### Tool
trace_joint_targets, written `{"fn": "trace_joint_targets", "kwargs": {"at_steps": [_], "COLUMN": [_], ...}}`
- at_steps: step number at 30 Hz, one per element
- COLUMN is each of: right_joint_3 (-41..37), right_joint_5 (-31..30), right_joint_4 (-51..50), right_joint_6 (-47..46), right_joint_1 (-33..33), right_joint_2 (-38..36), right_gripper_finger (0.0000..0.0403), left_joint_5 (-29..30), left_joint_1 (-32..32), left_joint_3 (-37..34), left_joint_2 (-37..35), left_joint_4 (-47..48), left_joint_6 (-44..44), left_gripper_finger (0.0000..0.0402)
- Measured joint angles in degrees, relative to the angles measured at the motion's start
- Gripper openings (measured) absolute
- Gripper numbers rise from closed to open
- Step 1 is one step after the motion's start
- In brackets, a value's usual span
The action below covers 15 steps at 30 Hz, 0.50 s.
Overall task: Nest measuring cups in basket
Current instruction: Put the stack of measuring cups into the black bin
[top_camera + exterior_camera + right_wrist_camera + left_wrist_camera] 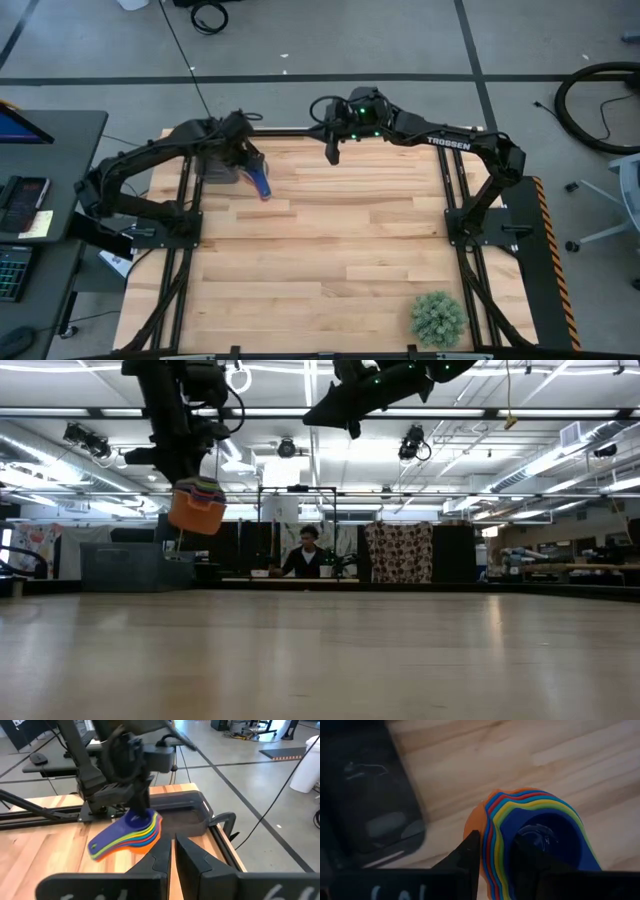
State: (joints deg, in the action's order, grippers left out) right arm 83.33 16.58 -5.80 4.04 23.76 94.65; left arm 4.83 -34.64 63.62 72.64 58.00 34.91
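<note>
**Nested cups held in the air beside the basket**

The basket (187, 812) sits at the far left corner of the surface (330, 250), dark and low-walled. In the right wrist view its inside looks bare; the high view has most of it hidden under the left arm.

The cups (131, 837) are stacked one inside another: orange outermost at the bottom, then red, yellow and green layers, with dark blue innermost on top. Their flat handles fan out together to one side. The stack hangs clear of the surface, just beside the basket and not in it; the low view shows it (196, 506) well above the wood.

The left gripper (495, 857) is clenched on the rim of the stack, one finger outside the orange wall and the other inside the blue bowl. The left arm reaches over the far left corner, wrist pointing down.

The right gripper (331, 152) hovers high near the far middle of the surface, its fingers nearly together and holding nothing, facing the left arm.

A spiky green plant ball (438, 318) rests near the front right edge.
</note>
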Motion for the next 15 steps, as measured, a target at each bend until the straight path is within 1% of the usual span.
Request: {"fn": "trace_joint_targets", "kwargs": {"at_steps": [7,15], "right_joint_3": [0.0,0.0], "right_joint_5": [0.0,0.0], "right_joint_4": [-0.6,-1.5], "right_joint_6": [-0.1,-1.0], "right_joint_1": [-0.4,-0.4], "right_joint_2": [0.0,0.0], "right_gripper_finger": [0.0029,0.0029], "left_joint_5": [-1.1,-1.2], "left_joint_1": [-7.2,-13.1], "left_joint_3": [0.3,0.3], "left_joint_2": [0.0,0.0], "left_joint_4": [1.6,1.5], "left_joint_6": [-3.7,-3.7], "left_gripper_finger": [0.0082,0.0081]}}
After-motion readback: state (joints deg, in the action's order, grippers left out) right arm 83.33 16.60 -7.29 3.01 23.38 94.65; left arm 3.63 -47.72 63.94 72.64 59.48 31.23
